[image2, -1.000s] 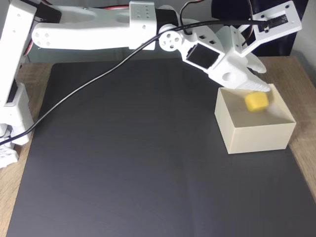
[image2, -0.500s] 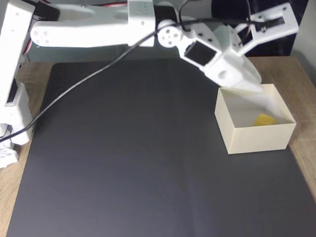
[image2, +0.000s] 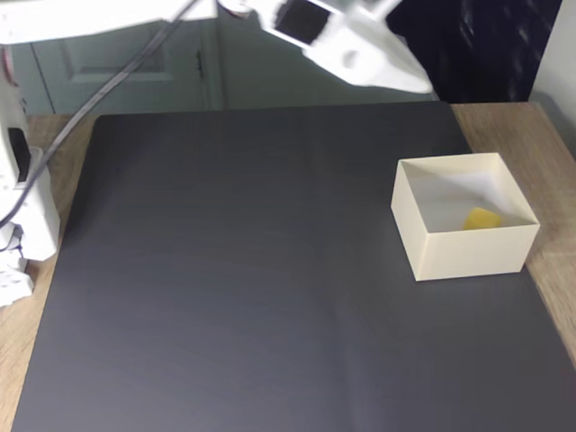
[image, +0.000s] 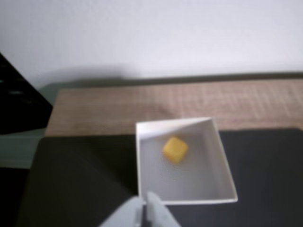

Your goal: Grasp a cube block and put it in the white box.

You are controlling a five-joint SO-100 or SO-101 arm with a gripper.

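Note:
The small yellow cube block point(image2: 482, 219) lies on the floor of the white box point(image2: 468, 252), near its front right wall in the fixed view. The wrist view looks down on the cube block point(image: 175, 149) resting alone inside the white box point(image: 185, 124). My gripper point(image2: 416, 85) is raised high at the top of the fixed view, above and to the left of the box and well clear of it. At the bottom of the wrist view my gripper point(image: 145, 208) has its fingertips pressed together with nothing between them.
The box stands on the right edge of a large black mat point(image2: 225, 270) that covers most of the wooden table point(image2: 540, 135). The arm's white base point(image2: 22, 207) stands at the left, with a black cable point(image2: 108, 90) running to it.
The cube dropped from the open gripper into the box and came to rest. The arm then rose and pulled back to the left, and the jaws closed.

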